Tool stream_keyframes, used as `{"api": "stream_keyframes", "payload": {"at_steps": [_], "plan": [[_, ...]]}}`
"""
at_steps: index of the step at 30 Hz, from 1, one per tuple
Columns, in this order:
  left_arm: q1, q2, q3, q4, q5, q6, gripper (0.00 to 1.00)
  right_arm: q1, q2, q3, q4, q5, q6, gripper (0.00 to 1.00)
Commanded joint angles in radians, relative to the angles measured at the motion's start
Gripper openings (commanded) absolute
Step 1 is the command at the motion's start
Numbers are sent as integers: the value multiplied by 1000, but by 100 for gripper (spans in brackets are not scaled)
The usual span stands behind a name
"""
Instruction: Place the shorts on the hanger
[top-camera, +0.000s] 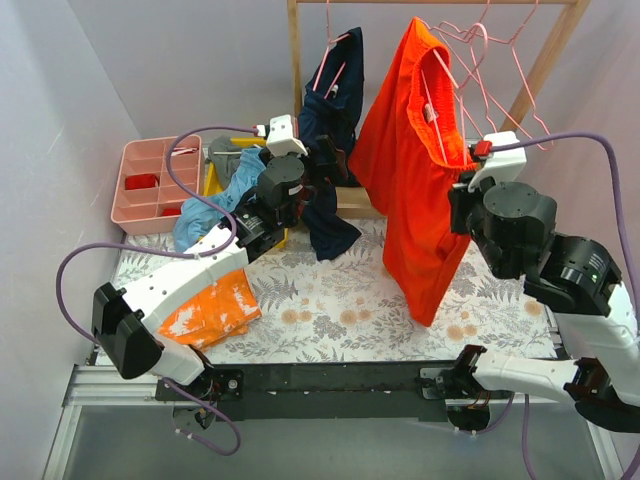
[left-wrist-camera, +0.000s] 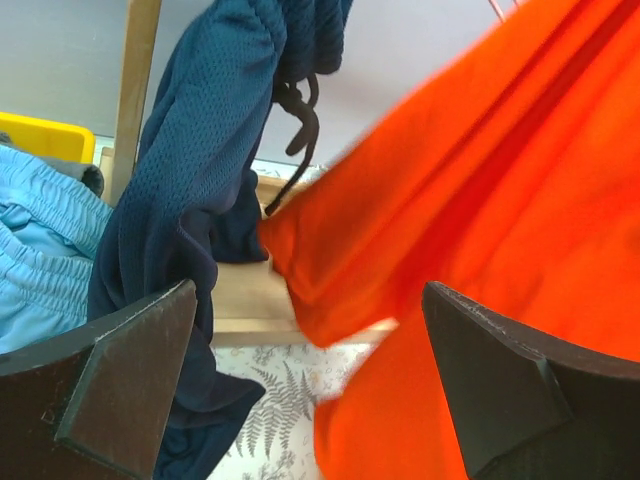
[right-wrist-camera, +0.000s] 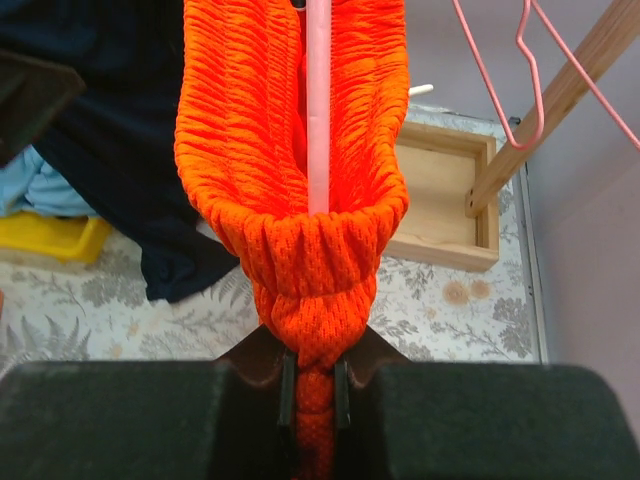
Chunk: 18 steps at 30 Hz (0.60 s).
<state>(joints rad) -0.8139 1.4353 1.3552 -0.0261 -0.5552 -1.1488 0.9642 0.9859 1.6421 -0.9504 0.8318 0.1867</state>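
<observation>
The red-orange shorts (top-camera: 415, 190) hang in the air in front of the rack, with a pink hanger (top-camera: 450, 95) threaded inside them. My right gripper (top-camera: 468, 185) is shut on the bunched waistband (right-wrist-camera: 315, 300). The hanger's pink bar (right-wrist-camera: 318, 110) runs up inside the fabric just above the jaws. My left gripper (top-camera: 335, 160) is open and empty between the navy garment (left-wrist-camera: 190, 180) and the left edge of the shorts (left-wrist-camera: 480, 200). The shorts fabric hangs in front of its right finger (left-wrist-camera: 520, 390).
The wooden rack (top-camera: 296, 60) holds the navy garment (top-camera: 330, 130) on a pink hanger and several spare pink hangers (top-camera: 490, 50). A pink tray (top-camera: 150, 180), a light blue garment (top-camera: 215, 205) and an orange splotched garment (top-camera: 215, 310) lie at the left.
</observation>
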Motion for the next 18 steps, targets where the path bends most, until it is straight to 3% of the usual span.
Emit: {"api": "stream_keyframes", "payload": {"at_steps": [1, 7, 12, 18], "plan": [[4, -69, -5, -34, 35, 27, 96, -2, 66, 58, 180, 70, -24, 1], [4, -91, -5, -49, 75, 29, 97, -59, 109, 16, 209, 20, -3, 1], [4, -108, -1, -58, 103, 32, 97, -214, 125, -18, 269, -158, -9, 1], [4, -125, 7, -72, 126, 35, 97, -337, 220, 71, 308, -296, -36, 1]]}}
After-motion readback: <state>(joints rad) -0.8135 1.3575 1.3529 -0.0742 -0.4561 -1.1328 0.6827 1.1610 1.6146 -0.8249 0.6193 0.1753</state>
